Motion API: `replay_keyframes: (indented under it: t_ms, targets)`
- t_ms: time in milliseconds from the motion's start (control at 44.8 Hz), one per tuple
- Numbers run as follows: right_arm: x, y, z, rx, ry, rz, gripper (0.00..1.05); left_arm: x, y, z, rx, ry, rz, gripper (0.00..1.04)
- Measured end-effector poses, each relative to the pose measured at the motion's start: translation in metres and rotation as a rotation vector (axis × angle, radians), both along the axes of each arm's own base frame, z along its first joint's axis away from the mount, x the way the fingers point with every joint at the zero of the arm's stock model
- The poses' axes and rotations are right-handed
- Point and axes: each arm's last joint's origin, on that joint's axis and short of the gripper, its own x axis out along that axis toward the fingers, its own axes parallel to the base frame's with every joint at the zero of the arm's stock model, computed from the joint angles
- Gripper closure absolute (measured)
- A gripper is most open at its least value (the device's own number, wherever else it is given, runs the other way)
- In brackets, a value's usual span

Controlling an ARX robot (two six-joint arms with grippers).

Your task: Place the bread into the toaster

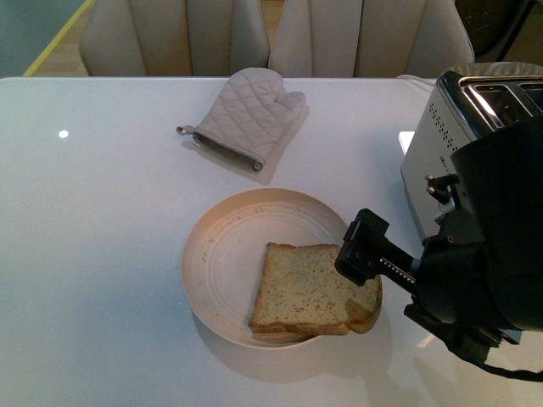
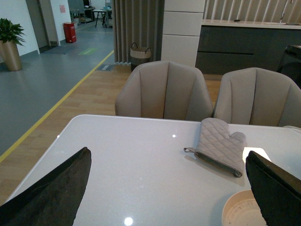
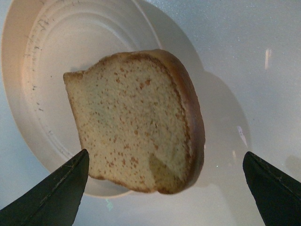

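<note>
The bread (image 1: 307,290), a tan speckled slice with a brown crust, lies flat on a cream plate (image 1: 222,254) at the table's front middle. One corner overhangs the plate's rim. My right gripper (image 1: 360,251) hovers over the slice's right edge, open and empty. In the right wrist view the bread (image 3: 136,117) lies below the open gripper (image 3: 164,154), apart from both fingers. The silver toaster (image 1: 441,127), with a dotted side and chrome slotted top, stands at the right behind the right arm. My left gripper (image 2: 167,155) is open and empty above the table.
A quilted grey oven mitt (image 1: 246,114) lies behind the plate; it also shows in the left wrist view (image 2: 218,143), as does the plate's rim (image 2: 240,209). Two beige chairs (image 1: 170,34) stand at the table's far edge.
</note>
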Motion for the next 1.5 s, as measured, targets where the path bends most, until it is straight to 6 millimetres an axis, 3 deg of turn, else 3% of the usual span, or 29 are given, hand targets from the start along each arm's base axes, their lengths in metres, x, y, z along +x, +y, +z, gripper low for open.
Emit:
replay_keyframes:
  t_ms: [425,670,715,961,1184,1274,1497]
  targets:
    - [0.032,0.014,-0.021,0.013,0.018,-0.016,0.09,0.0,0.0,0.0,0.0,0.0,0.0,0.07]
    - [0.035,0.02,-0.028,0.018,0.041,-0.017,0.09,0.0,0.0,0.0,0.0,0.0,0.0,0.07]
    - [0.035,0.02,-0.028,0.018,0.042,-0.017,0.14,0.0,0.0,0.0,0.0,0.0,0.0,0.07]
    - [0.034,0.02,-0.029,-0.006,0.043,-0.018,0.6,0.0,0.0,0.0,0.0,0.0,0.0,0.07]
    - [0.035,0.02,-0.029,-0.049,0.032,0.012,0.94,0.0,0.0,0.0,0.0,0.0,0.0,0.07]
    - [0.035,0.02,-0.028,-0.063,0.025,0.029,1.01,0.0,0.0,0.0,0.0,0.0,0.0,0.07]
    - [0.036,0.021,-0.025,-0.121,-0.005,0.083,1.01,0.0,0.0,0.0,0.0,0.0,0.0,0.07]
